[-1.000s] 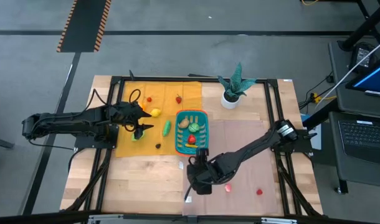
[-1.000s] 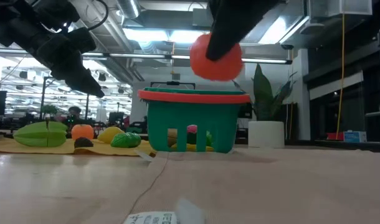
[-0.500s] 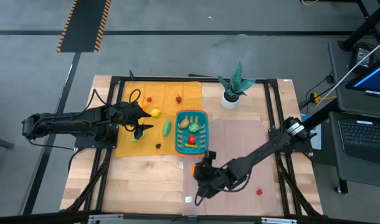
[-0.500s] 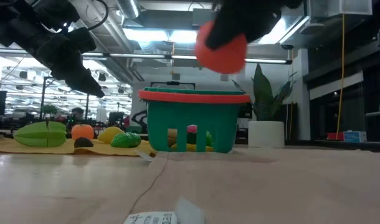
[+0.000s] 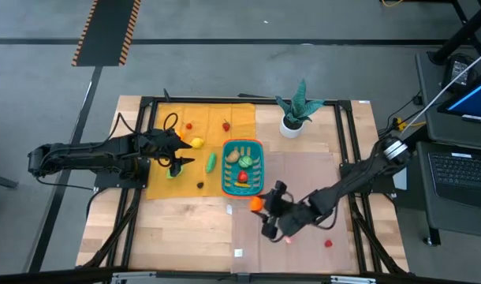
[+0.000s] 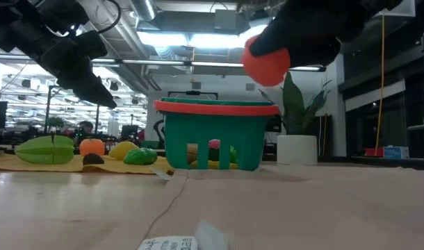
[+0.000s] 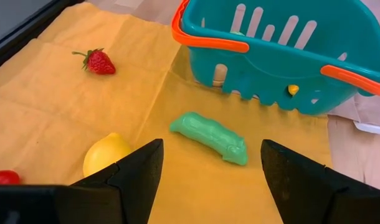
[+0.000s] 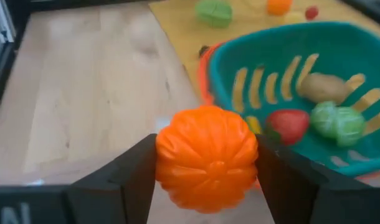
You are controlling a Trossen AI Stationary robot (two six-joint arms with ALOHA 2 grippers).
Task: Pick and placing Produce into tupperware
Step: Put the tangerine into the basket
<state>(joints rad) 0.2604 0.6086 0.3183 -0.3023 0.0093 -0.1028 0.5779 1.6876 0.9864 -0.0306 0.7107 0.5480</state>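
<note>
- The right claw (image 8: 205, 163) is clamped on a round, ribbed orange pumpkin (image 8: 207, 157) of smooth plastic, held in the air just beside the basket's near rim.
- The basket (image 5: 257, 147) is teal plastic with rounded corners, long slots in its walls and an orange rim; it stands near the middle of the table (image 5: 185, 229), at the edge of the yellow cloth (image 5: 165, 118).
- Inside it lie a tan potato (image 8: 323, 88), a red strawberry (image 8: 288, 122) and a knobbly green vegetable (image 8: 337, 121).
- The left claw (image 7: 205, 171) hangs over the cloth with its fingers apart, holding nothing.
- Below it lie a bumpy green pod (image 7: 209, 137), a smooth yellow lemon (image 7: 107, 153) and a strawberry with a green cap (image 7: 98, 62).
- A small white tag (image 6: 169, 243) on the wooden tabletop carries print too small to read.
</note>
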